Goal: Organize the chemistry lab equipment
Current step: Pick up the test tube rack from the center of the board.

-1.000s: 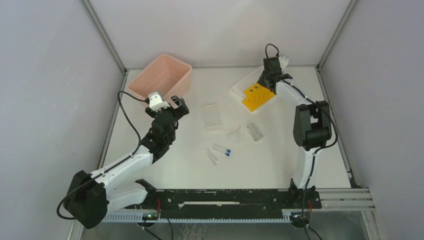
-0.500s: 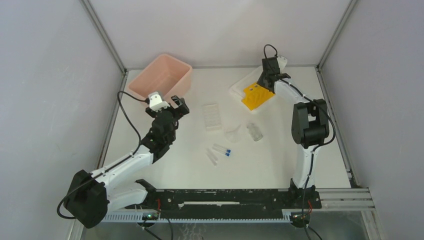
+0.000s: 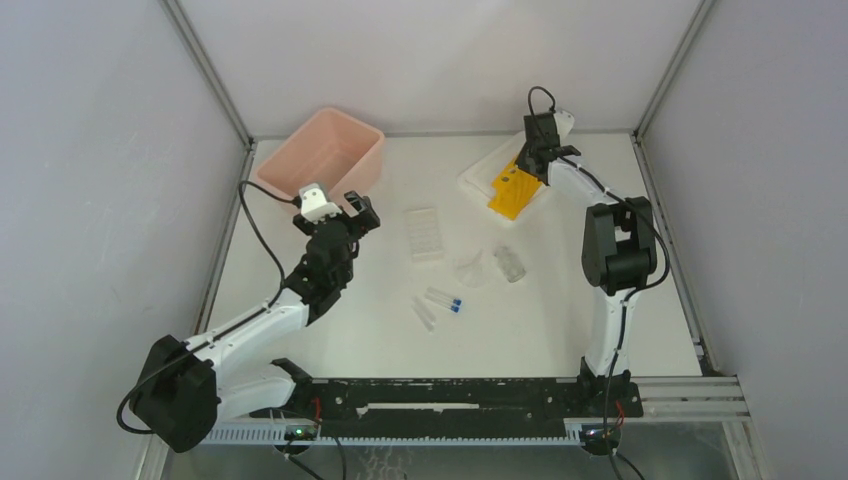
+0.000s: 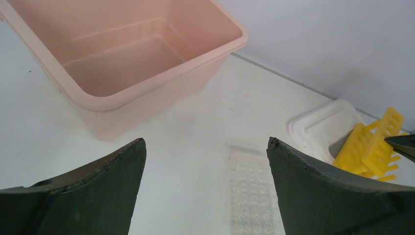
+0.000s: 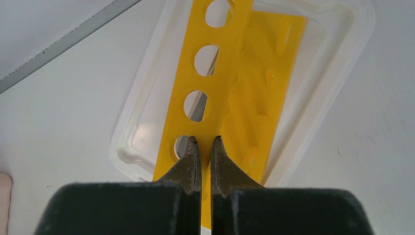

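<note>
Where the right gripper (image 5: pixel 204 139) pinches its near edge between almost closed fingers, the long yellow rack (image 5: pixel 225 83) runs straight ahead of the fingertips, tilted over the white lid (image 5: pixel 127 142) beneath it. The left gripper (image 4: pixel 205 142) hangs spread wide and holds nothing. The clear gridded rack (image 4: pixel 252 196) lies just ahead between its fingers, and the pink bin (image 4: pixel 161 81) stands ahead to its left. The blue-capped tubes (image 3: pixel 440 298) and clear glassware (image 3: pixel 510 264) lie well apart from both grippers.

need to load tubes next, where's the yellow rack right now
The yellow rack is at the far right of the table in the top view, tilted over the white tray, its edge pinched in the right pincer.
</note>
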Robot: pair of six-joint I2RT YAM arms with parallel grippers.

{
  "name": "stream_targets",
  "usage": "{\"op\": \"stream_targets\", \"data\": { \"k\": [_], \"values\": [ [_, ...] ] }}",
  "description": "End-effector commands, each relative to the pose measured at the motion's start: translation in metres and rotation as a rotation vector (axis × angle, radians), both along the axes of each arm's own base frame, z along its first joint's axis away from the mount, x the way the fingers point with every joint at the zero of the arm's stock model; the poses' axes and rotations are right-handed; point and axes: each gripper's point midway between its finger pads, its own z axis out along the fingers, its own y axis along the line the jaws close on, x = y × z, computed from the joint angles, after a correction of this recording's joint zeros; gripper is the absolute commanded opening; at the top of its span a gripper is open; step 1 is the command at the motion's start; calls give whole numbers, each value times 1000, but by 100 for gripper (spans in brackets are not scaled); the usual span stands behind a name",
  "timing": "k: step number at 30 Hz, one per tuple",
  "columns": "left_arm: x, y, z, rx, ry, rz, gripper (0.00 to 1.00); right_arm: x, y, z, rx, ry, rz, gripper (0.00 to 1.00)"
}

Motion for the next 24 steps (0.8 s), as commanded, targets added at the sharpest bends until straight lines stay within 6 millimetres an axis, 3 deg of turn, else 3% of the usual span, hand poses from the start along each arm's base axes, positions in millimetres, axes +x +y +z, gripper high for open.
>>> {"op": "stream_targets", "data": {
  "k": [1,17,24],
  "values": [
    [3,-1,16,-42,-46,16,97,-3,-1,16,10,-30,21,0],
    [0,7,20,-11,-35,43,97,-1,17,98,22,-224,126,0],
    [-3,10,26,-11,-40,51,98,-13,30,128,-21,-271,159,0]
  ]
}}
